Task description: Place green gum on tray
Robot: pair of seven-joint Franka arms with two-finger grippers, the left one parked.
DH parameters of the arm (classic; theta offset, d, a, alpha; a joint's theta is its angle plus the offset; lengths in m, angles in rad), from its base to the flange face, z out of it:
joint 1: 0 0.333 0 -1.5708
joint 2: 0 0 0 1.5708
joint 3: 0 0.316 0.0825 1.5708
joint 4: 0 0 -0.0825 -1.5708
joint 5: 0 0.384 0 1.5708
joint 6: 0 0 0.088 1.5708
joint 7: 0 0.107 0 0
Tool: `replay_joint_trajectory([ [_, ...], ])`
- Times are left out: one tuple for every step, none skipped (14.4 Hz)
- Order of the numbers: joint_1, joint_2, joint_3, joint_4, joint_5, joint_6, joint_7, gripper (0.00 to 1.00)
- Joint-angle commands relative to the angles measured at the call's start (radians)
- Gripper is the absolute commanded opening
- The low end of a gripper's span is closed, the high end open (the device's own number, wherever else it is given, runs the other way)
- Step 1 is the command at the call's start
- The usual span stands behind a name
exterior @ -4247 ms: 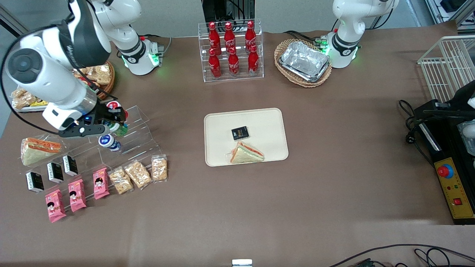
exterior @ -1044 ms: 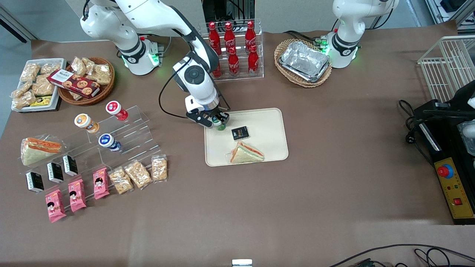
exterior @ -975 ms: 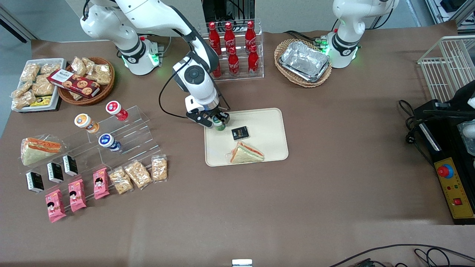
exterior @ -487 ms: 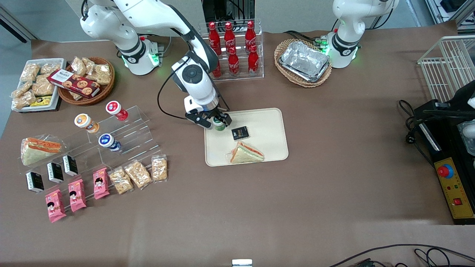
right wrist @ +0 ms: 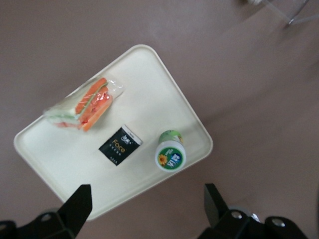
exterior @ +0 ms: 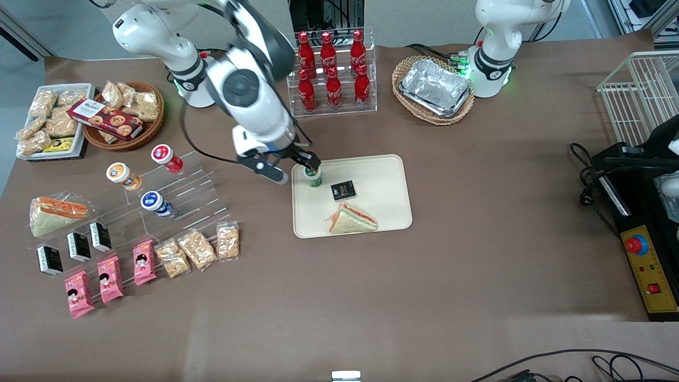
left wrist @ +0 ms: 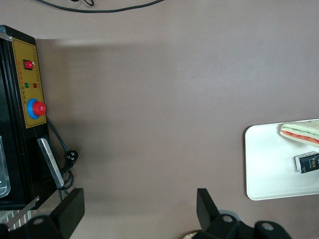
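Observation:
The green gum [exterior: 312, 176] stands upright on the cream tray [exterior: 382, 175], in the corner farther from the front camera, toward the working arm's end. In the right wrist view its white lid with green label [right wrist: 170, 153] faces up near the tray [right wrist: 149, 79] rim. My gripper [exterior: 290, 167] hangs open above that tray corner and the table beside it, holding nothing; the fingers [right wrist: 75, 204] are spread wide, clear of the canister. A wrapped sandwich [exterior: 351, 218] and a black packet [exterior: 343, 190] also lie on the tray.
A clear rack of cola bottles [exterior: 330, 71] stands farther from the camera than the tray. A stepped acrylic stand [exterior: 180, 191] holds red [exterior: 164, 155], orange [exterior: 121, 174] and blue [exterior: 154, 202] canisters. A wicker basket of foil trays [exterior: 434, 87] sits toward the parked arm's end.
My gripper has moved down and across from the stand, opened, and let go of the green gum on the tray. The gum stays standing.

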Motion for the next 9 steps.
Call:
replay_joint_trajectory([
  [-0.092, -0.015, 0.002, 0.238, 0.025, -0.310, -0.170, 1.00],
  [-0.126, -0.019, 0.002, 0.291, 0.025, -0.387, -0.241, 1.00],
  [-0.161, -0.031, 0.002, 0.325, 0.016, -0.444, -0.320, 1.00],
  [-0.201, -0.049, 0.002, 0.332, 0.014, -0.473, -0.403, 1.00],
  [-0.261, -0.078, 0.006, 0.330, 0.016, -0.481, -0.491, 1.00],
  [-0.323, -0.092, 0.012, 0.327, 0.016, -0.492, -0.581, 1.00],
  [-0.373, -0.097, 0.014, 0.329, 0.014, -0.513, -0.679, 1.00],
  [-0.420, -0.097, 0.013, 0.329, 0.011, -0.521, -0.786, 1.00],
  [-0.475, -0.098, 0.014, 0.329, 0.008, -0.521, -0.882, 1.00],
])
